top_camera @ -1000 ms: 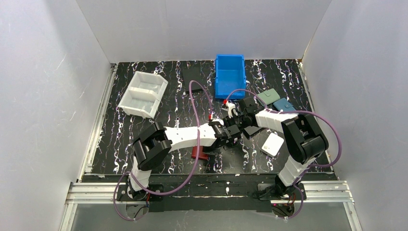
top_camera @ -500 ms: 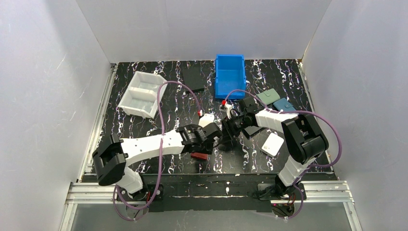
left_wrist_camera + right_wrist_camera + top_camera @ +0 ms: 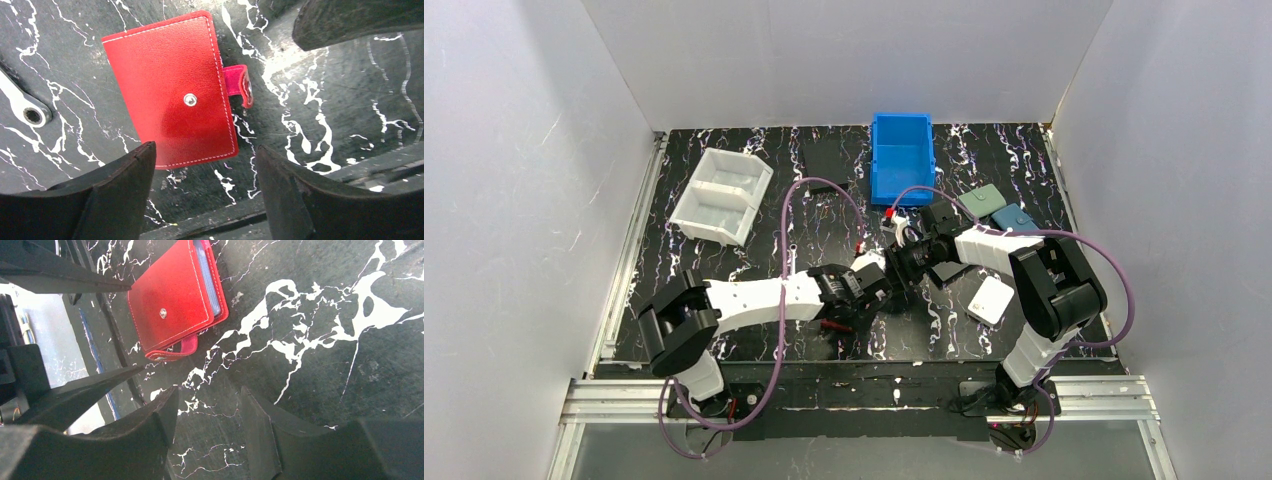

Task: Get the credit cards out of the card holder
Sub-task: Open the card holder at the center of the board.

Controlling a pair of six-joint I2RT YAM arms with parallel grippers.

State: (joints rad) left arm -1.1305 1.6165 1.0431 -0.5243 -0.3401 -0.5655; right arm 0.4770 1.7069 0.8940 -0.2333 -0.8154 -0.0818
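Note:
The red card holder (image 3: 170, 90) lies folded shut on the black marbled table, with its pink snap tab (image 3: 239, 85) unfastened and sticking out. My left gripper (image 3: 204, 148) hovers open over its near edge, touching nothing. My right gripper (image 3: 209, 391) is open too, a short way from the card holder (image 3: 175, 305), where a strip of pale blue pockets (image 3: 207, 275) shows at the open side. The credit cards are hidden. From above, both grippers meet near the table's front middle, and only a bit of the card holder (image 3: 830, 324) shows under the left wrist.
A blue bin (image 3: 902, 155) and a black flat case (image 3: 829, 155) sit at the back. A white divided tray (image 3: 721, 195) is at back left. A white wallet (image 3: 991, 298), a teal-green wallet (image 3: 982, 200) and a blue wallet (image 3: 1014, 218) lie right. The table's front edge runs just in front of the card holder.

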